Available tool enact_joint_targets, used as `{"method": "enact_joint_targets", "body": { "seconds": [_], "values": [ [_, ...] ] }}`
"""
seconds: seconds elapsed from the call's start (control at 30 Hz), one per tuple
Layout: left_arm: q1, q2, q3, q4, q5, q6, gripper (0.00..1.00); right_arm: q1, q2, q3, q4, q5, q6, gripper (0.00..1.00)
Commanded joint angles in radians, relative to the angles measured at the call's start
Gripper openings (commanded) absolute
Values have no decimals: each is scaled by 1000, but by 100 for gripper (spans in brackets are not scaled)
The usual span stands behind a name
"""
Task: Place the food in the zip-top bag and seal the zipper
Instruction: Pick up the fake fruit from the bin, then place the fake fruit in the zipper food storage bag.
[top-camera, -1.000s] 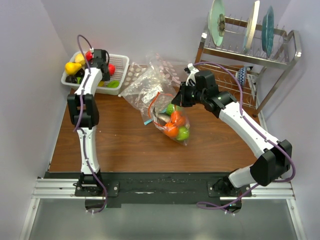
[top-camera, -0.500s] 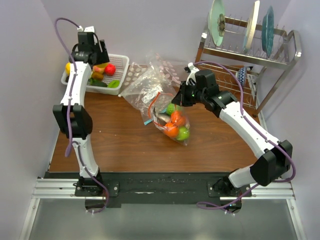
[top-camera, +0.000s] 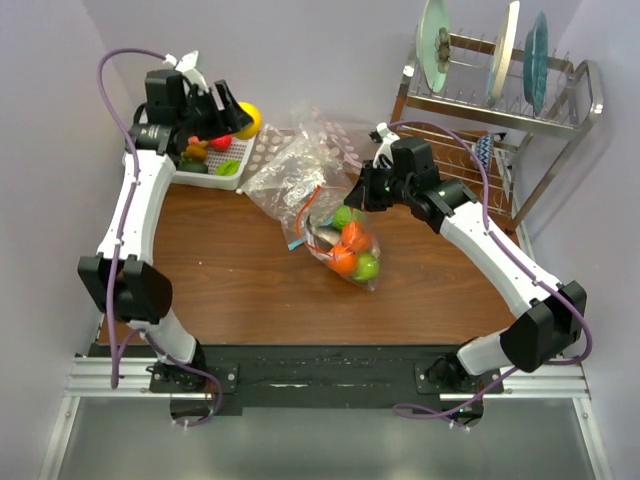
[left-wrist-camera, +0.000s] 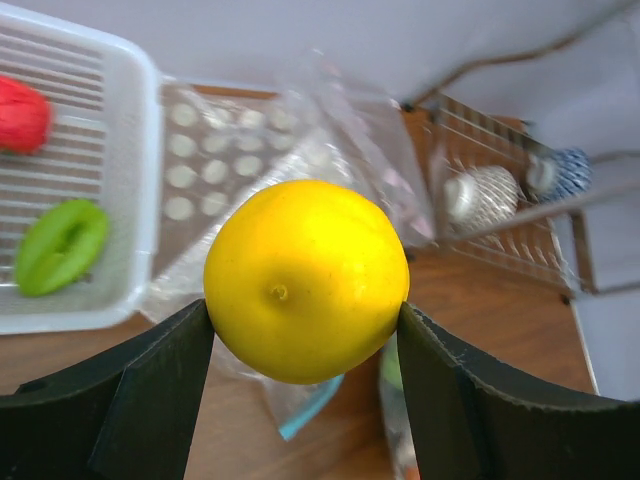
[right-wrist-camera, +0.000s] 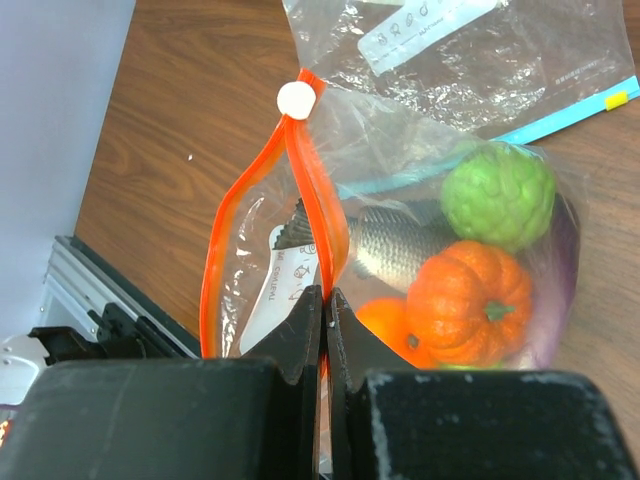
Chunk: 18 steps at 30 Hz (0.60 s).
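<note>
The top view has the left tool (top-camera: 238, 117) in the upper left of the frame, above the right end of a white basket (top-camera: 246, 145). Its jaws are set wide around a yellow fruit (top-camera: 251, 121), held clear of the basket. The zip-top bag (top-camera: 335, 215) lies near the middle of the counter (top-camera: 230, 280), with orange and green food (top-camera: 352, 248) showing through the plastic. The right tool (top-camera: 361, 197) sits at the bag's upper right edge, closed tight on the zipper (top-camera: 308, 208). A second clear bag (top-camera: 290, 165) lies just behind, toward the basket. A dish rack (top-camera: 500, 110) fills the upper right.

In the left wrist view the yellow fruit fills the centre, touching both black fingers (left-wrist-camera: 140, 400). The basket, at upper left, holds a red piece (left-wrist-camera: 20, 115) and a green piece (left-wrist-camera: 60, 245).

In the right wrist view the jaws press together at lower centre with the orange-red strip pinched between them. The zipper runs up to a white slider (right-wrist-camera: 297, 100), and the bag's mouth gapes to the left of it. Inside lie a knobby green fruit (right-wrist-camera: 498, 195), a small orange pumpkin (right-wrist-camera: 468, 298) and a silver fish (right-wrist-camera: 385, 250). There may be something purple at the far right edge, but it is too blurred to tell.
</note>
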Motion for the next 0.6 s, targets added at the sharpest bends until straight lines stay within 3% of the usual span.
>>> {"method": "enact_joint_targets", "body": {
  "seconds": [0.0, 0.17, 0.57],
  "values": [
    [-36, -155, -208, 179, 198, -108, 52, -4, -13, 47, 4, 2, -8, 0],
    [-108, -292, -382, 351, 313, -228, 52, -4, -10, 49, 5, -5, -7, 0],
    [-270, -453, -586, 398, 291, -291, 51, -7, -10, 65, -10, 13, -5, 0]
  ]
}}
